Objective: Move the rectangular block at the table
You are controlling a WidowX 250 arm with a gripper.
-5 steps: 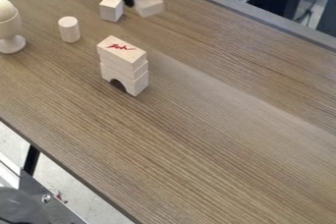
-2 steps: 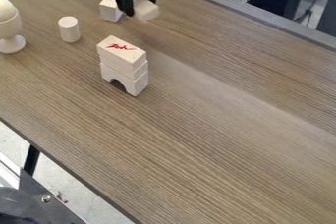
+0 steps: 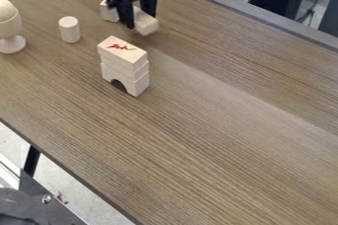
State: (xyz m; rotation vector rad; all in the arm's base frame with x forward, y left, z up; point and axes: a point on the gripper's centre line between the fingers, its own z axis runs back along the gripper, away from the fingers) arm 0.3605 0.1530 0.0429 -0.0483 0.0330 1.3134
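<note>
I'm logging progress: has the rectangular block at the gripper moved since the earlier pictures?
Yes, the rectangular block has moved down the view, closer to the stacked blocks.

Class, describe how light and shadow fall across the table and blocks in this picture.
Camera view: a pale sheen runs diagonally over the wooden table; the arch block's opening is deeply shaded; a faint darker patch, perhaps shadow, lies near the rectangular block; small blue lights glow on dark equipment behind.
</note>
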